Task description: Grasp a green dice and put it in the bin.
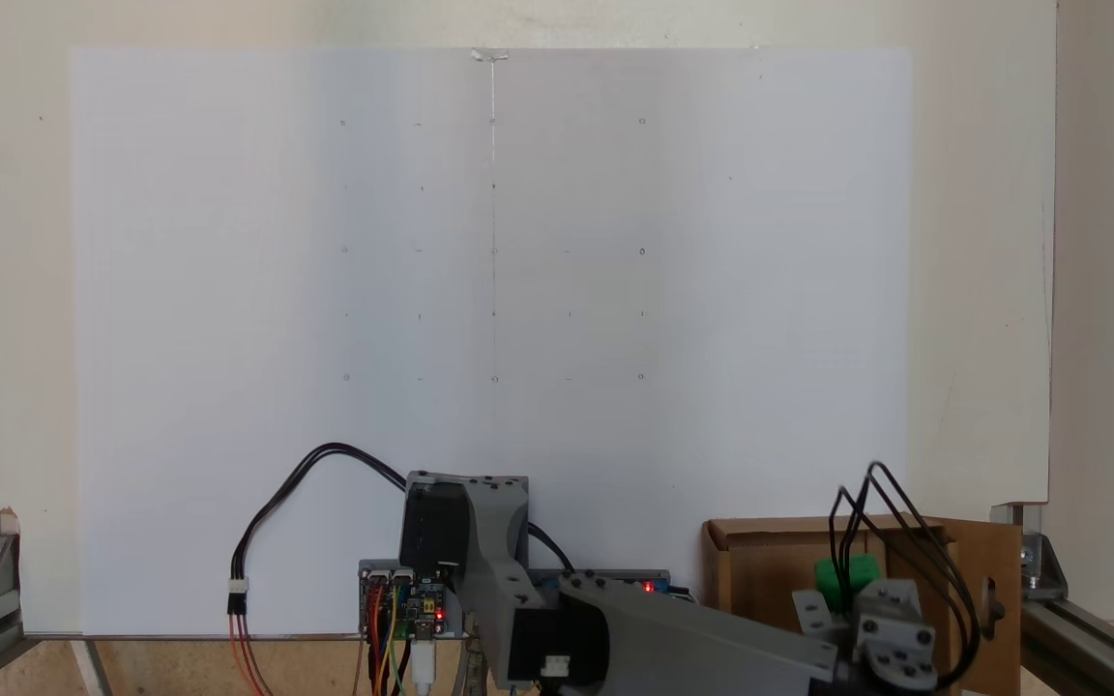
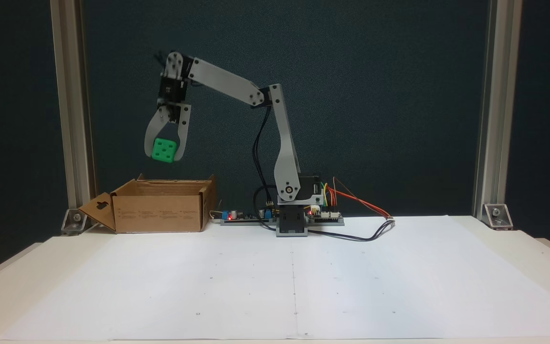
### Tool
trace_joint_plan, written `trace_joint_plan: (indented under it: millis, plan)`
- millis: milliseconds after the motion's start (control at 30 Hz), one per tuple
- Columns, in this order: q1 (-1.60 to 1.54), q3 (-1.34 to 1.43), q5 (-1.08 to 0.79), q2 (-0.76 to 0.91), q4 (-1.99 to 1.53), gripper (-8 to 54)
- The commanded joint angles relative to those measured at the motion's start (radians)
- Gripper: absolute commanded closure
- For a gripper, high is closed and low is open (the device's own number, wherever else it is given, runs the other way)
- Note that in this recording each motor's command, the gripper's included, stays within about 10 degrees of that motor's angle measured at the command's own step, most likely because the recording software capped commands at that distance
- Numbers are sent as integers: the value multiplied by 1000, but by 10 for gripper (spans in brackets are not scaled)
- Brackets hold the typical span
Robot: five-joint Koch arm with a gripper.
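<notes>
The green dice (image 2: 164, 150) hangs in the air between the two grey fingers of my gripper (image 2: 165, 154), which is shut on it and points straight down. It is well above the open top of the bin (image 2: 160, 212), a brown cardboard box at the back left of the table in that fixed view. In the fixed view from above, the green dice (image 1: 845, 577) shows partly behind the wrist and black cables, over the bin (image 1: 760, 570) at the lower right.
White paper (image 2: 294, 282) with small marks covers the table. The arm's base and circuit boards (image 2: 303, 217) with trailing wires stand at the back centre. Aluminium frame posts (image 2: 67, 114) rise at both back corners. A box flap with a cut-out (image 2: 98, 210) sticks out left.
</notes>
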State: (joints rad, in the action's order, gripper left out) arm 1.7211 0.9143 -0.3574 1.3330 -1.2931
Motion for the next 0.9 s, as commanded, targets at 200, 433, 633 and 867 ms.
trace_joint_plan:
  millis: [200,433,633,867]
  plan:
    - [123,-64,-86,-166,-29,341]
    - [140,-63,-126,-247,143,75]
    - [133,-64,-121,-247,422,9]
    - [-43,-64,61,-58,511,25]
